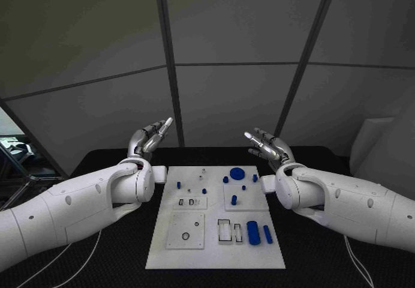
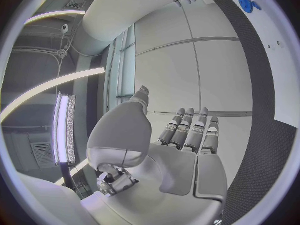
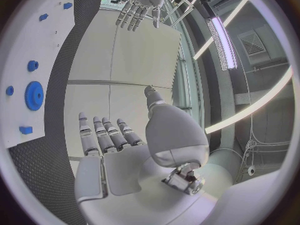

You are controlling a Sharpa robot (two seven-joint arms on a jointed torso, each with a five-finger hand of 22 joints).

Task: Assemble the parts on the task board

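Observation:
The white task board (image 1: 168, 255) lies in the middle of the black table. Small blue parts sit on it: a large gear (image 1: 237, 173), a thick cylinder (image 1: 252, 232), a thinner rod (image 1: 268, 234) and several small pegs (image 1: 234, 199). My left hand (image 1: 150, 138) is raised above the table's far left, fingers partly curled, holding nothing. My right hand (image 1: 269, 145) is raised at the far right, spread and holding nothing. The left wrist view has the left hand (image 2: 181, 135) with the gear (image 2: 245, 2) at the rim. In the right wrist view, beyond the right hand (image 3: 119, 135), are the gear (image 3: 34, 95) and board (image 3: 19, 60).
Grey wall panels stand behind the table. White cables (image 1: 74, 264) run over the black table beside both arms. Black table surface (image 1: 320, 264) lies free on either side of the board.

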